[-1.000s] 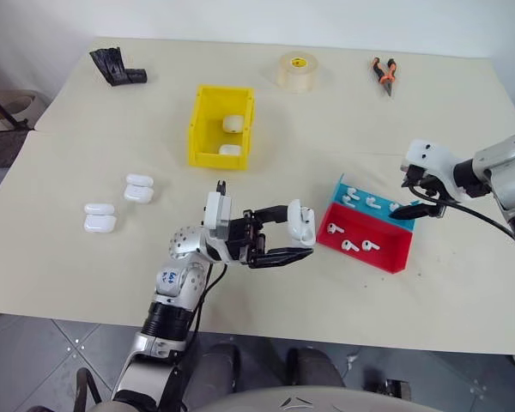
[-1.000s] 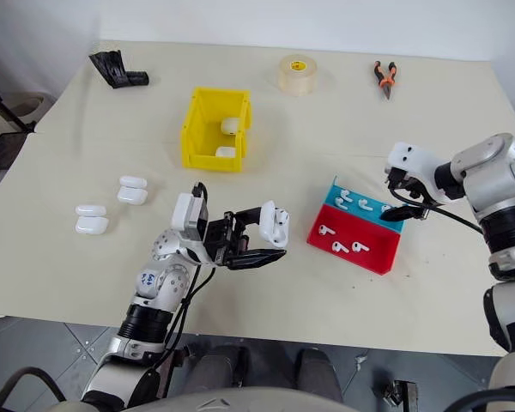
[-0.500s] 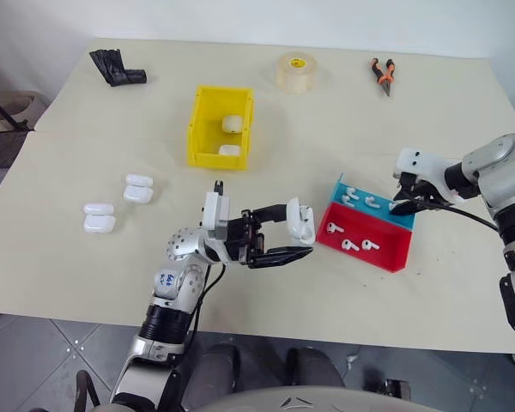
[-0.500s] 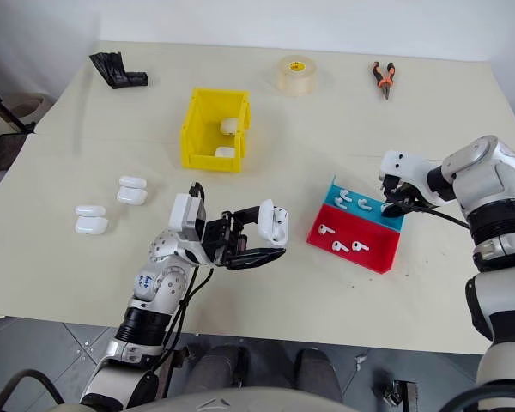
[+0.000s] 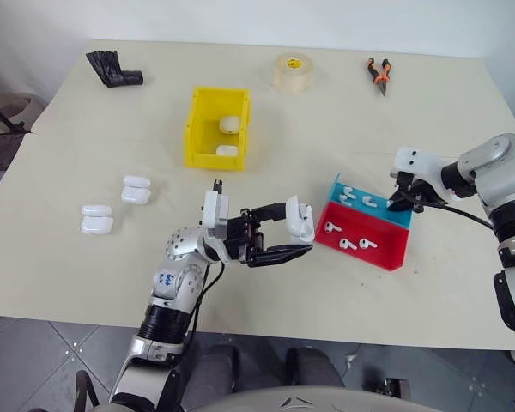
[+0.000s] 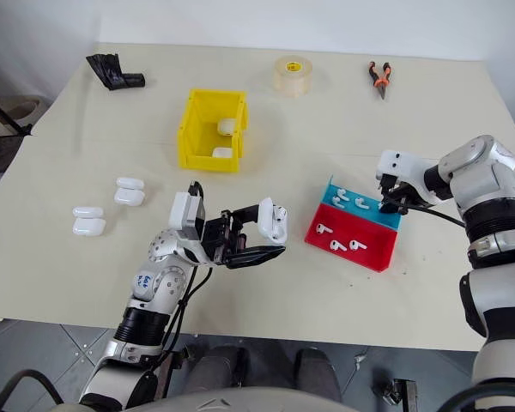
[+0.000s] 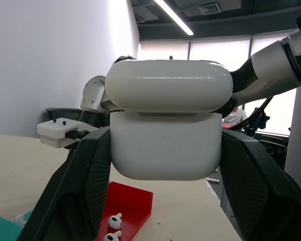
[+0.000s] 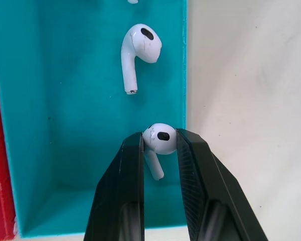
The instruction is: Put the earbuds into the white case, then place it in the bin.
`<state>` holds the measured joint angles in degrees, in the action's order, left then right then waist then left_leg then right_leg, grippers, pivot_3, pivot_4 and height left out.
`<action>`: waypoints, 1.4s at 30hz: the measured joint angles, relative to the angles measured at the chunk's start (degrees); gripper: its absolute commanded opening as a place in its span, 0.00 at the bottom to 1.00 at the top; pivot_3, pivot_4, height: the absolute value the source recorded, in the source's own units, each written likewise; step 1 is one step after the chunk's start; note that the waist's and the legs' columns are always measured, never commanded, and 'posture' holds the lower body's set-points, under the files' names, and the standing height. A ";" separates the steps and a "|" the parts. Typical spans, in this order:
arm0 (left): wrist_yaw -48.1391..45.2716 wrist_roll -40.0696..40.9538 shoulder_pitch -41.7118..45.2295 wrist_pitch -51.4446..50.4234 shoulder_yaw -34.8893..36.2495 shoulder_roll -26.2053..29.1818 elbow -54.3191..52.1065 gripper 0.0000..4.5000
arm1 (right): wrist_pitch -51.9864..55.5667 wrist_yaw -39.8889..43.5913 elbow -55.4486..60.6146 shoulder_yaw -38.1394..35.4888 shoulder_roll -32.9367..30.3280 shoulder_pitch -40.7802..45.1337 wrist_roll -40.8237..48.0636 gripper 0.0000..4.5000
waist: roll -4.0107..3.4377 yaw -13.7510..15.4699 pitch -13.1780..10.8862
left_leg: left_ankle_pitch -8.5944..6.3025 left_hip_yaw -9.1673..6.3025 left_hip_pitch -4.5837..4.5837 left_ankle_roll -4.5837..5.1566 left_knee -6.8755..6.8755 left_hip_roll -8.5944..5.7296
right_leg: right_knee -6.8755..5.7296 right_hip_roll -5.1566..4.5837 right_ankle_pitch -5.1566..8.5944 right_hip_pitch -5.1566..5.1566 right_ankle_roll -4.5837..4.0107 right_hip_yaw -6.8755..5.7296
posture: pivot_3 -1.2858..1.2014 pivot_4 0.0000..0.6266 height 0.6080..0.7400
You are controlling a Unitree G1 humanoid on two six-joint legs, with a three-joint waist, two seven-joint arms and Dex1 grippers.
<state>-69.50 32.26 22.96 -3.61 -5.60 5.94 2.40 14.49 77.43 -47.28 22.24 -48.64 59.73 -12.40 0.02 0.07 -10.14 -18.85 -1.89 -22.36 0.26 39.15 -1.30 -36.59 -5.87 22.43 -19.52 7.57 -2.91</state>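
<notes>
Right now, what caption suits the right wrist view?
Right tool pinching an earbud in the blue tray.

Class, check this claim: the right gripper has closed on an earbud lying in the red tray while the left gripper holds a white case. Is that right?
One detail is wrong: the tray. The right wrist view shows the right gripper closed on an earbud in the blue tray, not the red one. The left gripper does hold a white case.
</notes>
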 measured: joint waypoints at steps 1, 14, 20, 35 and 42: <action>0.01 0.00 0.00 -0.04 0.00 0.00 0.00 0.63 | 0.03 0.00 0.03 -0.10 0.03 -0.02 0.01 0.12 | 0.00 -0.07 0.00 | 0.00 0.00 0.00 0.00 0.00 0.00 | -0.01 0.00 0.00 0.00 0.00 0.00 | 0.52 0.24 1.00; -0.10 0.43 0.07 -0.60 0.05 0.78 -0.27 0.63 | 8.35 0.75 13.56 -9.33 -2.53 -2.54 6.28 0.12 | -0.02 -0.07 -0.01 | 0.00 0.02 -0.06 0.00 -0.07 0.00 | -0.04 0.00 0.00 -0.12 0.00 0.03 | 0.52 0.24 1.00; -0.61 1.63 0.44 -1.59 0.84 2.14 -0.09 0.63 | 27.16 2.90 38.36 -21.27 -5.58 -14.87 20.61 0.12 | -0.01 0.82 -0.01 | 0.00 -0.17 -0.12 0.00 -0.05 -0.02 | 0.08 -0.04 0.00 -0.01 0.00 0.09 | 0.52 0.24 1.00; -0.73 2.40 2.99 -4.02 1.23 0.93 0.89 0.63 | 54.87 -29.93 80.93 -52.99 27.35 -36.94 69.80 0.12 | -0.01 1.19 -0.01 | 0.00 -0.39 -0.05 -0.01 0.00 -0.14 | -0.25 -0.03 -0.06 0.01 0.04 0.14 | 0.52 0.24 1.00; -0.94 2.43 4.14 -4.95 1.17 0.39 2.37 0.63 | 51.84 -42.52 83.60 -51.04 28.66 -42.18 85.42 0.12 | -0.01 1.10 -0.01 | 0.00 -0.43 -0.04 -0.01 -0.02 -0.15 | -0.27 -0.02 -0.06 0.04 0.04 0.18 | 0.52 0.24 1.00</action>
<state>-70.44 34.69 27.10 -8.56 -4.43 6.33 4.77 66.34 34.91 36.32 -28.80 -19.98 17.55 73.03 0.02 1.18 -10.15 -18.85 -2.32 -22.40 0.25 39.13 -1.44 -36.86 -5.89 22.38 -19.49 7.61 -2.73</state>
